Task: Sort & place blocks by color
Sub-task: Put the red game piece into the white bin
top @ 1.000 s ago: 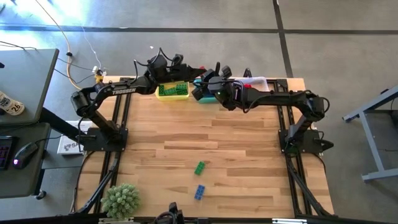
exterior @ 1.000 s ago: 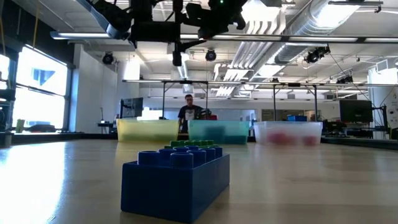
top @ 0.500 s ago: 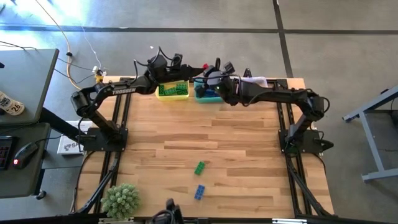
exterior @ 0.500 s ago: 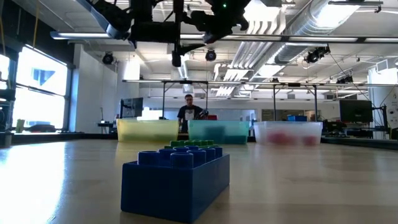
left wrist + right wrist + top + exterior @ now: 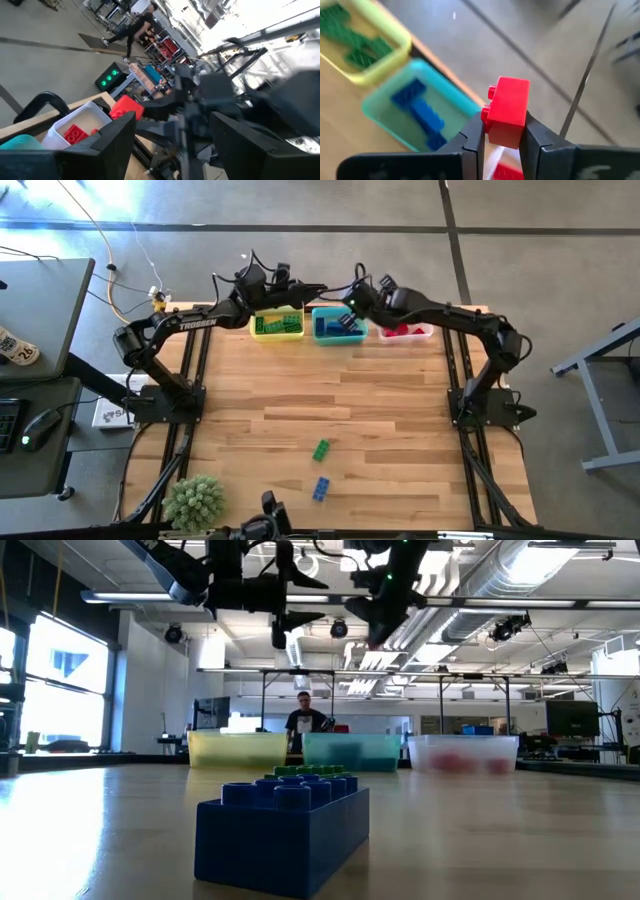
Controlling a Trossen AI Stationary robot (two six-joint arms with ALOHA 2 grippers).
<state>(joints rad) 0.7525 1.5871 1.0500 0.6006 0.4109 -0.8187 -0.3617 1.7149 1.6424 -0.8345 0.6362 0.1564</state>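
Far edge of the table (image 5: 350,395), left to right: yellow bin (image 5: 277,326) holding green blocks (image 5: 279,324), teal bin (image 5: 338,326) holding blue blocks (image 5: 340,328), clear bin (image 5: 405,331) holding red blocks (image 5: 398,331). Left gripper (image 5: 300,292) hangs above the back of the yellow bin, fingers spread wide with nothing between them. Right gripper (image 5: 502,135) sits high over the gap between teal and clear bins, fingers clamped on a red block (image 5: 506,112). Two blocks remain loose near the front edge, a green block (image 5: 321,449) and a blue block (image 5: 321,488), just beside each other; a small green plant (image 5: 193,501) stands at the front left corner. Risk, as I judge it: the red block looks to sit nearer the teal bin's rim than the middle of the clear bin, so a release here could drop it among the blue ones or bounce it off a wall onto the floor behind. The two grippers are also near each other, so a sideways swing might bring them together. The right wrist view shows the grip and block colour plainly; from above the block is hidden by the arm. The low view shows the blue block close up and a person (image 5: 304,720) far behind the bins, the latter not evident from overhead.
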